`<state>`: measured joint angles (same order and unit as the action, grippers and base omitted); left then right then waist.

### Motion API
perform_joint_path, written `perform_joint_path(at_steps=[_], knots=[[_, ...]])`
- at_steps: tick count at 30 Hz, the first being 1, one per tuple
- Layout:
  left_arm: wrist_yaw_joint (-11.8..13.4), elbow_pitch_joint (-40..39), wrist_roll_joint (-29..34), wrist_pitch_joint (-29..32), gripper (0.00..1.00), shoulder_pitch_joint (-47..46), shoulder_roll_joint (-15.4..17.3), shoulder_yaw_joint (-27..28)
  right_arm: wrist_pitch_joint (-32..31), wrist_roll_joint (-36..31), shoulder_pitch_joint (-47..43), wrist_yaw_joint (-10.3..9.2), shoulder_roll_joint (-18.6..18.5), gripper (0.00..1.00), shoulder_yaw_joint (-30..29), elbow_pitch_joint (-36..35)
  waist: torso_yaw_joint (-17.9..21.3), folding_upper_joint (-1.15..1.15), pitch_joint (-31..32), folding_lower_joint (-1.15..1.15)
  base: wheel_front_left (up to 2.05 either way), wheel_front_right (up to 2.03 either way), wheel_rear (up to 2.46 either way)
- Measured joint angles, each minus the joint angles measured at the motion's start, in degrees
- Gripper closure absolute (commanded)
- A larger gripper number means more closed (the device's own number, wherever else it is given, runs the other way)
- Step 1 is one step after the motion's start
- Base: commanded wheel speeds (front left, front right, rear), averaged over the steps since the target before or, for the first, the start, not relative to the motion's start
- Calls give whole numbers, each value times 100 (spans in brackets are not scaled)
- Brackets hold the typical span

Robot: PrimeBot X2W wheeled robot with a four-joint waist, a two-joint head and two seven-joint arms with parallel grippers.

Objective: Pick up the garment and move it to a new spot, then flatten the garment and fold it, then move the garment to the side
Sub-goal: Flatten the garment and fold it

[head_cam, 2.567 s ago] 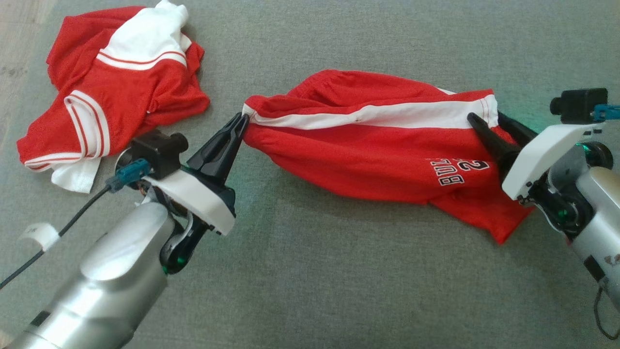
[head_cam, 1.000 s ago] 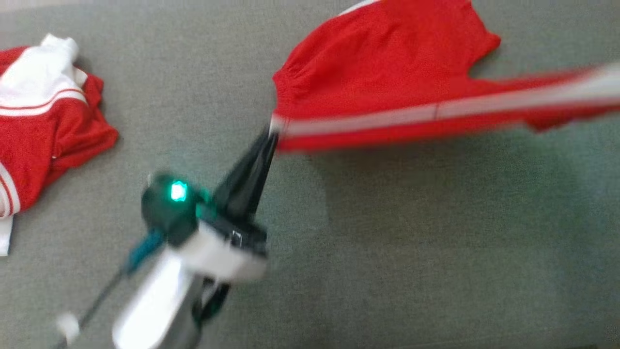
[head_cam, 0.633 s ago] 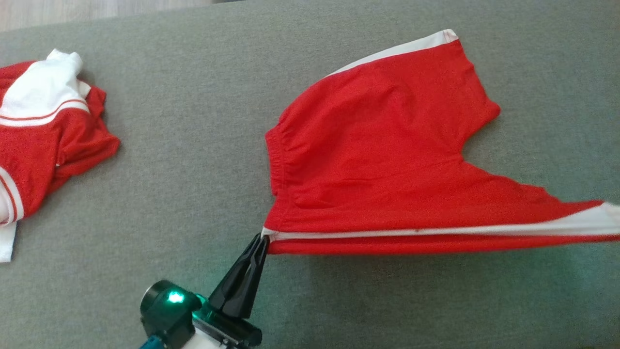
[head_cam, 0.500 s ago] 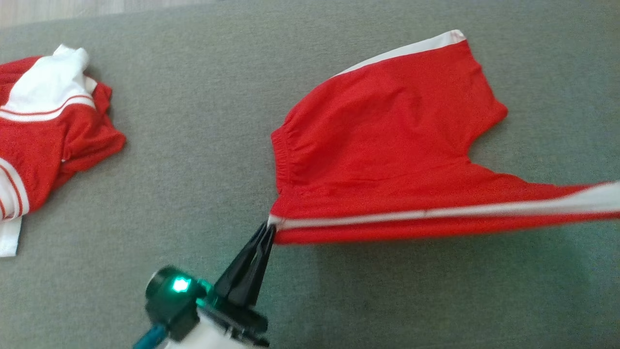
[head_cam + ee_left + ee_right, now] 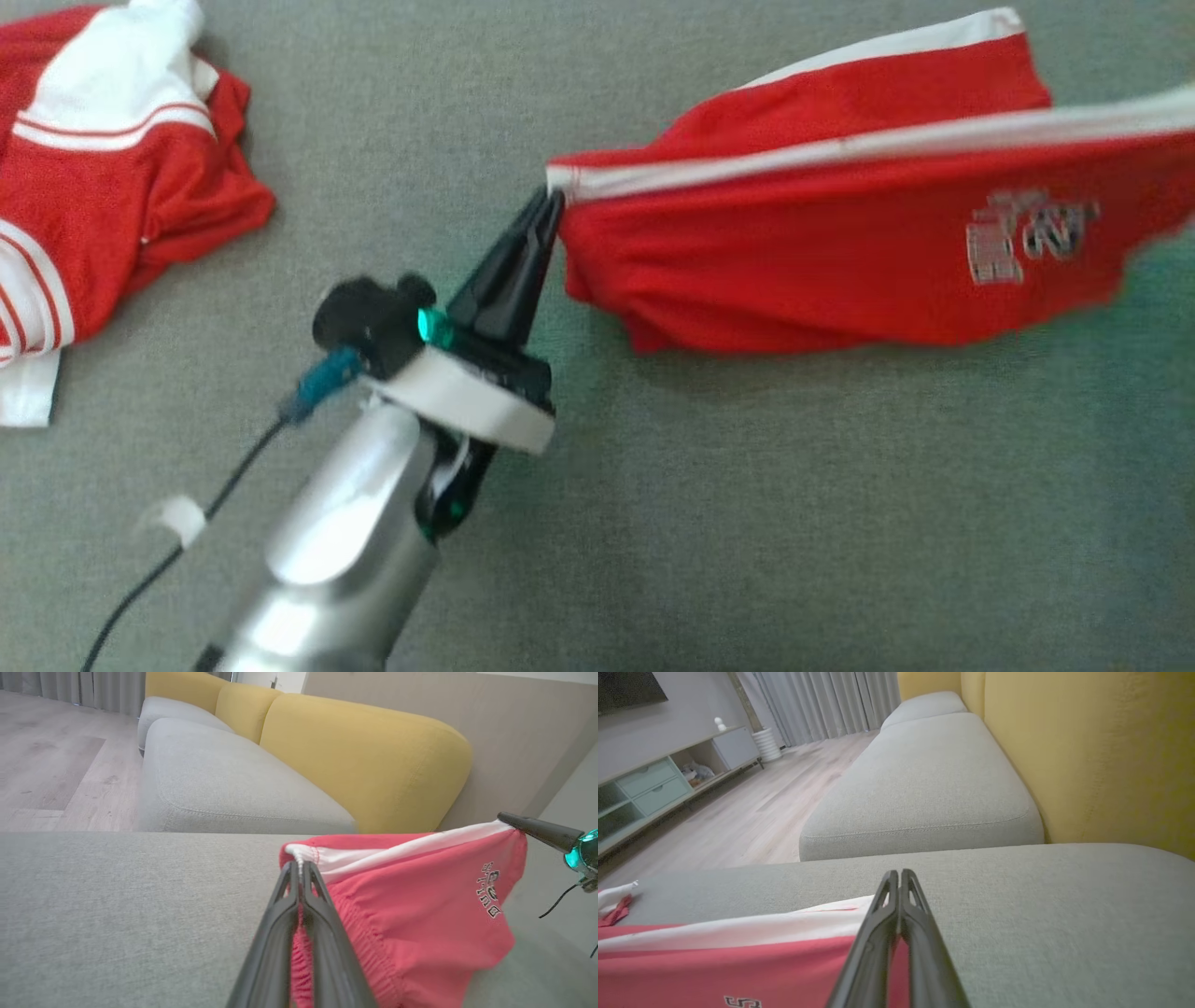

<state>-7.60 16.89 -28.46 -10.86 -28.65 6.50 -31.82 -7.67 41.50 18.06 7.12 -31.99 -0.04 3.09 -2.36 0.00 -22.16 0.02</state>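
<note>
Fingers (image 5: pixel 275 933) of left gripper (image 5: pixel 551 201) clamped on waistband corner of shorts (image 5: pixel 840 271); right gripper (image 5: pixel 503 817) clamped on far stripe end. Shorts lifted, stretched between grippers, well right of crumpled jersey (image 5: pixel 112 168). Two-corner hold likely keeps edge taut for flat laydown.

Silver forearm (image 5: pixel 327 551) ends in white collar (image 5: pixel 467 409) and black tapered left tool (image 5: pixel 551 198) (green light (image 5: pixel 429 327), dark cable (image 5: pixel 140 579)).

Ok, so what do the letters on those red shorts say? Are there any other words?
"BUL": white-edged black print on the red fabric shorts with a white stripe, sideways in the left wrist view; its remaining letters and the number beside it are unclear.
Head view: the same print is blurred.
Crumpled red-and-white jersey: no writing visible.
</note>
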Motion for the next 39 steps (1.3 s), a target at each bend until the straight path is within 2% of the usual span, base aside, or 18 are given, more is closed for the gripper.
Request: perform_joint_path(at_steps=[9, 13, 14, 15, 16, 17, 21, 27, 28, 32, 36, 37, 38, 39], knots=[[1, 1098, -88, -82, 100, -1031, -192, 35, -30, -151, 1708, 0, -268, 100, 1262, 1323, -180, 0, -475, 0, 0, 0, 0], [1, 1451, -180, -188, 100, -1333, -249, -144, 193, -165, 2280, 0, -281, 100, 1714, 1880, -253, 0, -633, 0, 0, 0, 0], [1, 1537, -190, -209, 100, -1394, -266, -158, 276, -151, 2398, 0, -275, 76, 1817, 2002, -270, 0, -658, 0, 0, 0, 0], [1, 1622, -190, -244, 85, -1451, -281, -159, 374, -124, 2501, 0, -266, 12, 1887, 2131, -287, 0, -675, 0, 0, 0, 0], [1, 1692, -190, -270, 29, -1495, -290, -156, 461, -116, 2590, 0, -266, 0, 1963, 2252, -302, 0, -684, 0, 0, 0, 0], [1, 1749, -191, -297, 0, -1522, -300, -142, 567, -114, 2653, 0, -264, 0, 1995, 2365, -314, 0, -685, -1, 0, 0, 0], [55, 1781, -143, -343, 0, -1497, -324, -58, 891, 116, 2698, 0, -242, 0, 2126, 2681, -337, 0, -586, -2, 0, 0, 0], [773, 426, 877, -385, 0, -665, -343, 627, 1074, 495, 2250, 0, -198, 0, 2268, 2907, -355, 0, -312, -2, 0, 0, 0], [1017, -24, 1199, -385, 0, -120, -350, 827, 1074, 563, 1971, 0, -131, 0, 2321, 3049, -373, 0, -212, -2, 0, 0, 0], [1325, -780, 1688, -385, 0, 855, -352, 1034, 880, 647, 1541, 0, 54, 0, 2425, 3476, -471, 0, -32, -3, 0, 0, 0], [1473, -1306, 1941, -385, 0, 1411, -356, 1114, 760, 649, 1480, 0, 134, 0, 2390, 3830, -613, 0, 133, -3, 0, 0, 0], [1490, -1376, 1964, -385, 0, 1527, -356, 1125, 772, 649, 1480, 0, 158, 52, 2362, 3917, -645, 0, 176, -3, 0, 0, 0], [1526, -1435, 1982, -386, 0, 1635, -357, 1133, 805, 650, 1480, 0, 188, 100, 2327, 4000, -671, 0, 221, -3, 0, 0, 0], [1526, -1435, 1982, -386, 0, 1635, -357, 1133, 805, 650, 1480, 0, 188, 100, 2327, 4000, -671, 0, 221, -3, 0, 0, 0]])
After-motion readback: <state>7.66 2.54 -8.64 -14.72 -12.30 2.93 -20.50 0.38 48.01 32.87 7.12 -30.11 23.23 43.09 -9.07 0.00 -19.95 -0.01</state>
